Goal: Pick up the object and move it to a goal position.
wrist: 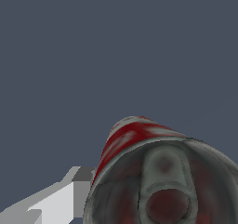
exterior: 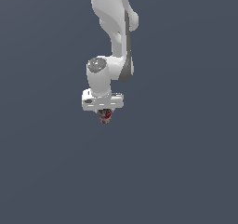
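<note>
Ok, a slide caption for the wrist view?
Red-and-white labelled can with dark silvery top looms close beside one white finger.

Can (wrist: 153, 172) cut off by wrist view's edge; pincer (exterior: 105, 112) fingertips hidden behind it.

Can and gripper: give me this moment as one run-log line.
arm: wrist pointing down | gripper: shut on can | can: red-white label, held below the hand, dark top toward wrist camera | surface contact: cannot tell | goal: no marker visible

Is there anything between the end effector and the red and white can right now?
Nothing visible. The can sits directly under the end effector, and the wrist view shows its dark top right up close with one finger beside it.
</note>
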`<state>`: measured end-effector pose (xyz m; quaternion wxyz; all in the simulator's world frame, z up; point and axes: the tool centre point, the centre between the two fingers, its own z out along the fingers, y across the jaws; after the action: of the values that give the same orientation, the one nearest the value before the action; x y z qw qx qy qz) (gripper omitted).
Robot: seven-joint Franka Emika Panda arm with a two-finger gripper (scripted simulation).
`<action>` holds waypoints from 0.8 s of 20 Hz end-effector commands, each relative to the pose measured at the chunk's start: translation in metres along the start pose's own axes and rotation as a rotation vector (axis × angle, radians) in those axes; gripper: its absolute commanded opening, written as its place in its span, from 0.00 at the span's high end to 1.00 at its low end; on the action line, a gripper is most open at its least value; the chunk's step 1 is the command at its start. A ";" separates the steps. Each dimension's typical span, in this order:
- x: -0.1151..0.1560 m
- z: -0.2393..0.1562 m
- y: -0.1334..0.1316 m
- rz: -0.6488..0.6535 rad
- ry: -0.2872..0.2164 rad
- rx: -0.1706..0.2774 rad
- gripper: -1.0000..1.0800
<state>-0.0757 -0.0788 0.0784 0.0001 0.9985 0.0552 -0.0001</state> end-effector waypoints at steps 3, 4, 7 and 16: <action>0.000 0.001 0.000 -0.001 0.000 0.000 1.00; 0.000 0.001 0.000 -0.001 0.000 0.000 1.00; 0.000 0.001 0.000 -0.001 0.000 0.000 1.00; 0.009 -0.014 -0.006 0.000 0.000 0.000 1.00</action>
<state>-0.0711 -0.0741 0.0865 -0.0002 0.9985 0.0549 -0.0022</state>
